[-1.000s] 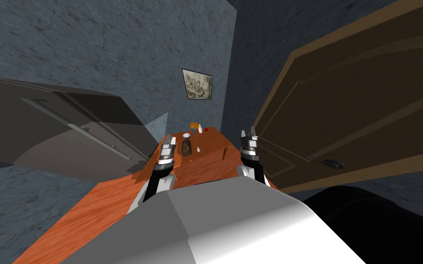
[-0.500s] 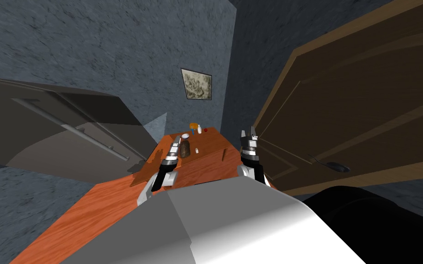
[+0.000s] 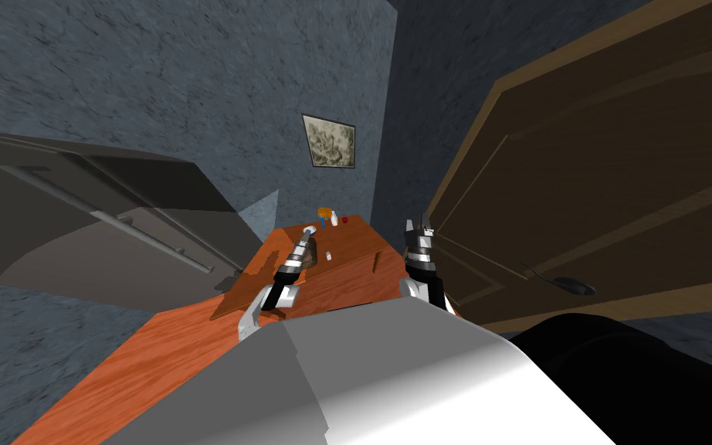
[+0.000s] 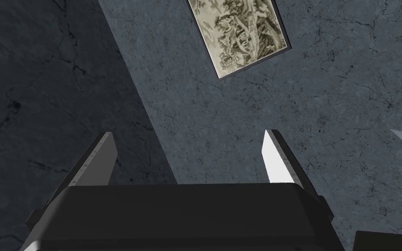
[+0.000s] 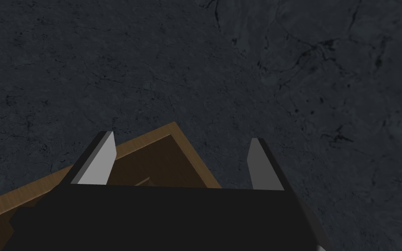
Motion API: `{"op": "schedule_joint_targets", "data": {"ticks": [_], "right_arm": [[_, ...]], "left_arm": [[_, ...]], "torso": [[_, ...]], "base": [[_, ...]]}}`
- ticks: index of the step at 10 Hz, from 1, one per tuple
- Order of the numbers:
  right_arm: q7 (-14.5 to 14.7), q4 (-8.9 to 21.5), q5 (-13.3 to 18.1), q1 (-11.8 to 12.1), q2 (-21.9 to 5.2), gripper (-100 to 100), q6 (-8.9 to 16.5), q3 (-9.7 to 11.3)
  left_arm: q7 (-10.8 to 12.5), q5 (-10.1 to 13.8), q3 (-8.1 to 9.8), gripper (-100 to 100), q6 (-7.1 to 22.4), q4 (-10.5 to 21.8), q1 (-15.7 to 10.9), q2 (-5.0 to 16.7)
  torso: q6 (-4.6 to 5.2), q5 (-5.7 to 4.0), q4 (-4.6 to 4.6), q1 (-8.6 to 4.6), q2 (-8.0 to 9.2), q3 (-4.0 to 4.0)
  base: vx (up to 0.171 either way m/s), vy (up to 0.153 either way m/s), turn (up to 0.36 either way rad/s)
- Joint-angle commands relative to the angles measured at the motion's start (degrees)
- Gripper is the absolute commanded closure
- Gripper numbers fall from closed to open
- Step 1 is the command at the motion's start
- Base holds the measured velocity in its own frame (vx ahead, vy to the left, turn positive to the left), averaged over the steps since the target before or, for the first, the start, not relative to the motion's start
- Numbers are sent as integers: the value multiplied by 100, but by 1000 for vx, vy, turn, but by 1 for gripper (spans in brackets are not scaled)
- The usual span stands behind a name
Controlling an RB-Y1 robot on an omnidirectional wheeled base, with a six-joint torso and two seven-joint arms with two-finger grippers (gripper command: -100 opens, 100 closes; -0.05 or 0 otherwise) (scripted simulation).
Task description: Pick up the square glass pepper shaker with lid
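- While its two fingers stand wide apart with nothing between them, the left tool (image 4: pixel 188 132) hangs above the table (image 3: pixel 356 244).
- The small whitish pepper shaker (image 3: pixel 312 256) stands on the table to the right of that tool, apparently untouched.
- The right tool (image 5: pixel 181 136), likewise spread and empty, is well apart to its right.
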Motion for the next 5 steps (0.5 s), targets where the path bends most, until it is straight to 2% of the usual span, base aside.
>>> {"op": "schedule_joint_targets", "data": {"ticks": [1,2,4,5], "right_arm": [[0,0,0,0,0,0,0,0],[0,0,0,0,0,0,0,0],[0,0,0,0,0,0,0,0],[0,0,0,0,0,0,0,0]], "left_arm": [[-92,-110,-23,-100,130,286,-147,52],[-92,-110,-23,-100,130,304,-147,52],[-226,-280,-26,-100,344,772,-394,172],[-226,-280,-26,-100,344,836,-394,172]], "torso": [[0,0,0,0,0,0],[1,0,0,-2,2,1],[1,1,0,2,1,1],[1,-1,0,-7,-2,-1]], "base": [[30,-42,-7],[23,-37,-2],[39,-50,-17],[32,-68,-5]]}}
